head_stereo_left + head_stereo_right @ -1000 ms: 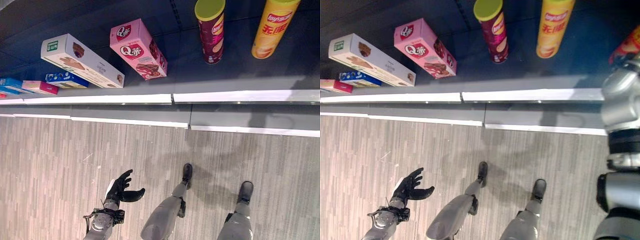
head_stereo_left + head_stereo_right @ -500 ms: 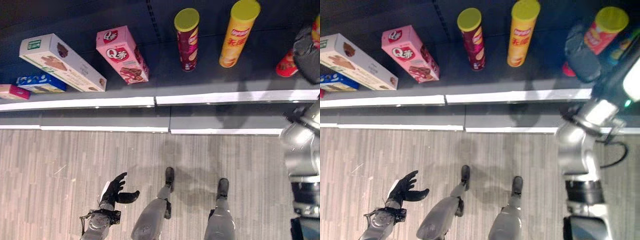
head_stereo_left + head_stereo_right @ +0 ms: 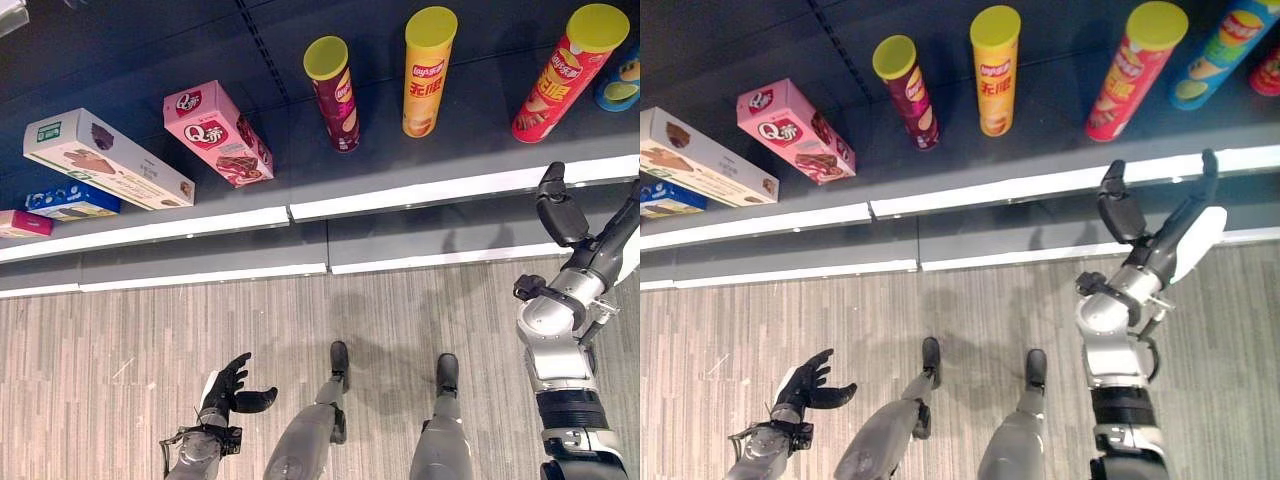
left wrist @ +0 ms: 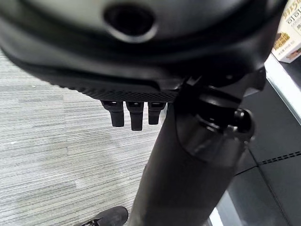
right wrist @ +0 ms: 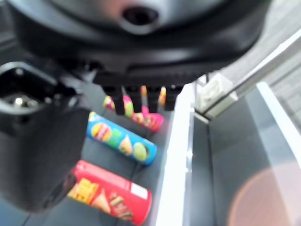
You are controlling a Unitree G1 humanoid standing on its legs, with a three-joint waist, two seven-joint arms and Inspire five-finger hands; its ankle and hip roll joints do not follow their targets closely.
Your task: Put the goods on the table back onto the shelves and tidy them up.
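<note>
Red crisp tube (image 3: pixel 556 72) stands on the dark shelf (image 3: pixel 470 160), lid tilted toward one o'clock in the left eye view, above grey wood-grain floor (image 3: pixel 120 330), while the right wrist view shows the right hand (image 3: pixel 1122 212) open and empty and the left wrist view the left hand (image 3: pixel 232 385) loosely spread, holding nothing.

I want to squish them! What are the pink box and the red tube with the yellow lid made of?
The pink box looks like thin printed cardboard, with flat faces and sharp folded edges. The red tube looks like a glossy stiff card can, its yellow lid probably plastic. Both would likely dent.
</note>
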